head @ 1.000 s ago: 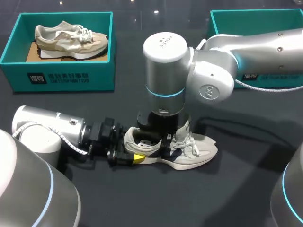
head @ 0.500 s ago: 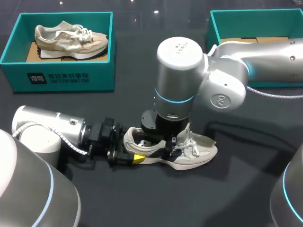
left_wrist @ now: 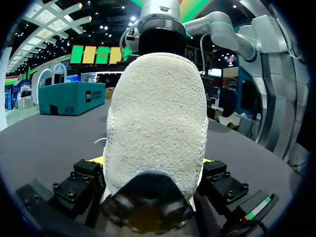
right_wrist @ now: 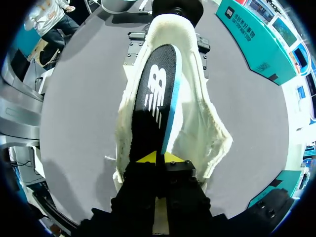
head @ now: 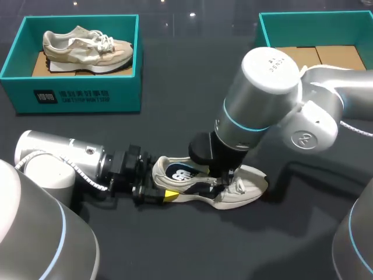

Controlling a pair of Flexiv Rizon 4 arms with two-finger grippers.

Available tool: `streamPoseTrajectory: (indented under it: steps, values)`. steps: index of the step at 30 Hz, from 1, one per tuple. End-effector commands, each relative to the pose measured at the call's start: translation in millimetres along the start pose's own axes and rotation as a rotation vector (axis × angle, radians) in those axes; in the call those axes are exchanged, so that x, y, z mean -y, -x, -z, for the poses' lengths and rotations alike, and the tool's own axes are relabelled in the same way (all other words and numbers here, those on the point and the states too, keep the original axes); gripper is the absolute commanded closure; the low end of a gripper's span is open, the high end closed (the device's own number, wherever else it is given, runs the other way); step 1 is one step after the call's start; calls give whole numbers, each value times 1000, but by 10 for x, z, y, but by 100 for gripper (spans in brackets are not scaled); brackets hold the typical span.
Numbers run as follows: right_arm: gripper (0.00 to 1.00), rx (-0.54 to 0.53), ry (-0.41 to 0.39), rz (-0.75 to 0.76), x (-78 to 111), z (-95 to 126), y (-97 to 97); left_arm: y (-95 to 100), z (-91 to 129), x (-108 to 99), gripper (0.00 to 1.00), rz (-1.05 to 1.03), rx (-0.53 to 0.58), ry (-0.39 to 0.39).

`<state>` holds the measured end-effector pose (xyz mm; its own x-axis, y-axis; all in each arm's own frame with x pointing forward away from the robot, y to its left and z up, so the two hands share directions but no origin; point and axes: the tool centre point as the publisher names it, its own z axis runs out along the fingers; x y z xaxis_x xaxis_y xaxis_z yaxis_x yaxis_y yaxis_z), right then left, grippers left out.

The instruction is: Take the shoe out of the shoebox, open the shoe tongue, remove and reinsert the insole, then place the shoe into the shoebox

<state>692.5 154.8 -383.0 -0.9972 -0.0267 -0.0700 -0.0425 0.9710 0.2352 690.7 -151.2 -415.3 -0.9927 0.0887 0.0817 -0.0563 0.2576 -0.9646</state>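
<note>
Two arms at shoe (head: 249, 185), which stands upright on dark worktop (head: 175, 245), outside both boxes. Left end effector (left_wrist: 153, 163) at shoe's heel, fingers clamping heel from both sides. Right end effector (right_wrist: 159, 158) over shoe's forefoot, yellow tips pressed together, pinching dark insole (right_wrist: 155, 98) at toe-ward end. Insole's blue edge shows, rest runs along shoe's opening toward heel. Teal box (head: 76, 96) with second shoe (head: 87, 46) well behind heel. Other teal box (head: 265, 29) well behind toe.

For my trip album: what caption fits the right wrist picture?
Right tool grips the dark insole, tilted up out of a cream shoe on the table.
</note>
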Motion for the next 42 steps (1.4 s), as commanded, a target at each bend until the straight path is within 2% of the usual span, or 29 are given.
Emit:
streamPoseTrajectory:
  steps: [1, 10, 14, 17, 18, 24, 34, 39, 42]
  values:
    - [100, 16, 123, 34, 115, 134, -42, 10, 1, -18, 100, 1, 1, 1]
    - [100, 7, 116, 195, -226, 329, 83, 10, 1, -18, 100, 1, 1, 1]
    - [100, -11, 100, 258, -397, 357, 125, 10, 1, -18, 100, 1, 1, 1]
    - [100, -24, 78, 272, -454, 369, 158, 10, 1, -18, 100, 1, 1, 1]
    - [100, -27, 64, 258, -450, 373, 172, 10, 1, -18, 100, 1, 1, 1]
    - [100, -44, 92, 215, -270, 339, 219, 10, 1, -18, 100, 1, 1, 1]
    - [100, -47, 136, 198, -77, 328, 217, 10, 1, -18, 100, 1, 1, 1]
    - [100, -45, 161, 211, -29, 353, 219, 10, 1, -18, 100, 1, 1, 1]
    - [100, -47, 143, 243, -120, 401, 224, 10, 1, -18, 100, 1, 1, 1]
